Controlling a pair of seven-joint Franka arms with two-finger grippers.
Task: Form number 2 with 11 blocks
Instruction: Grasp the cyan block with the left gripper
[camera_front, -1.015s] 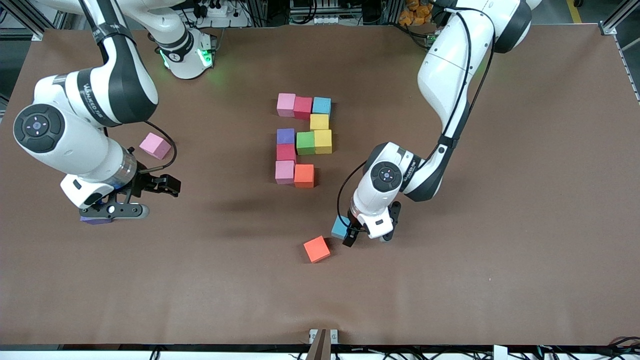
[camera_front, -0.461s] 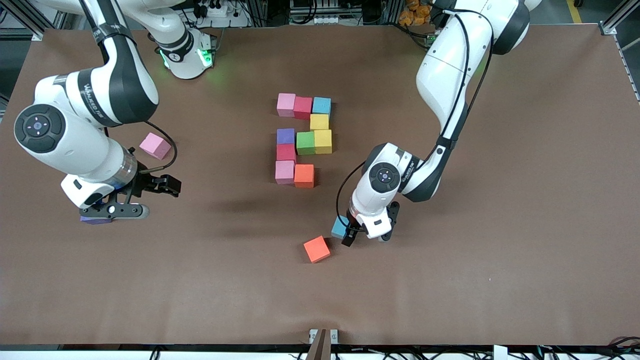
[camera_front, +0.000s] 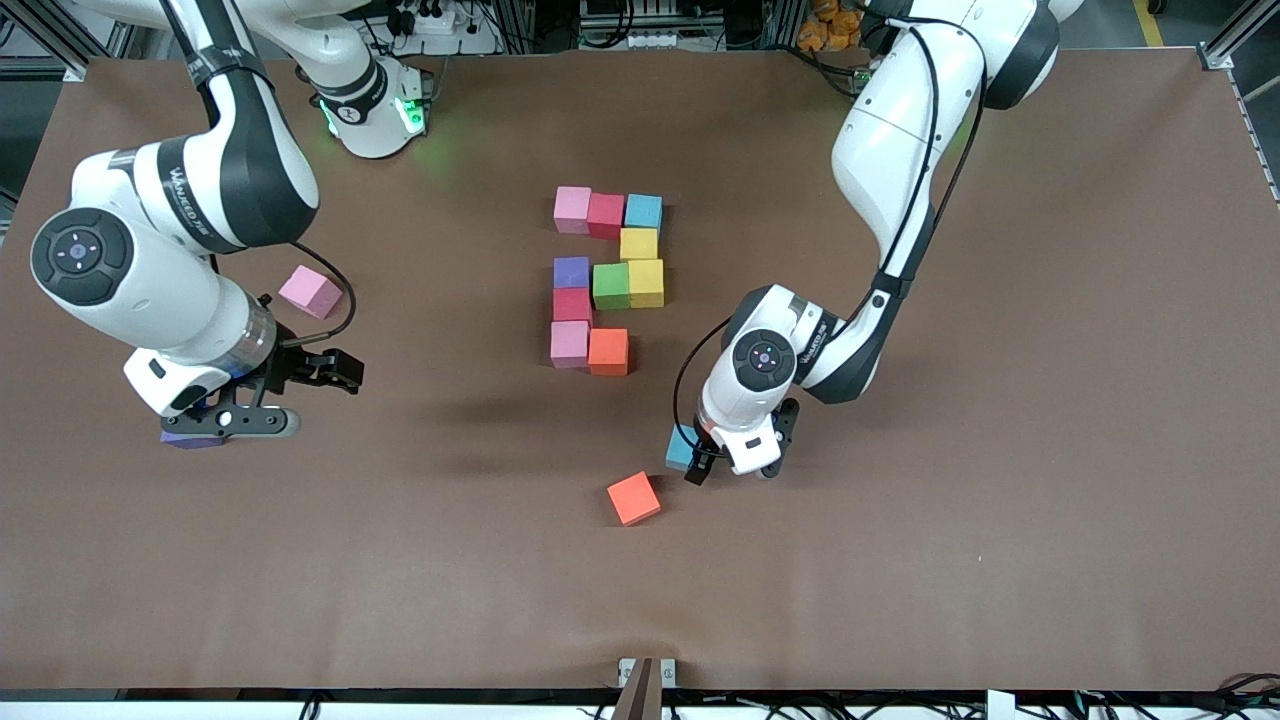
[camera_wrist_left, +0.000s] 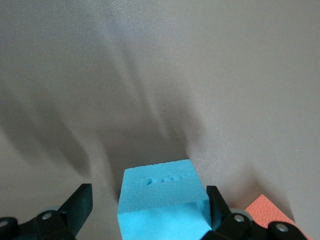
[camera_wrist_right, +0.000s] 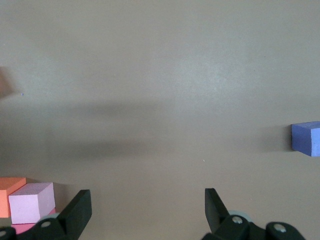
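Left gripper is low over the table, on the side of the digit nearer the front camera, its jaws spread around a light blue cube. In the left wrist view 1 finger sits against the cube's side while the other stands off with a gap, so it is not clamped. Just beside it, slightly nearer the camera, lies a loose orange-red cube. Right gripper hovers toward the right arm's end of the table, released, with nothing between its jaws. A loose purple cube shows partly under that arm's hand, and a loose pink cube lies farther from the camera. The number 2 stands mid-table with 10 cubes in place: farthest row pink, red, light blue; then 1 yellow under the light blue; a middle row of purple, green, yellow; 1 red below the purple; and a nearest row of only 2 – pink and orange – with the orange one sitting slightly out of line with the pink.
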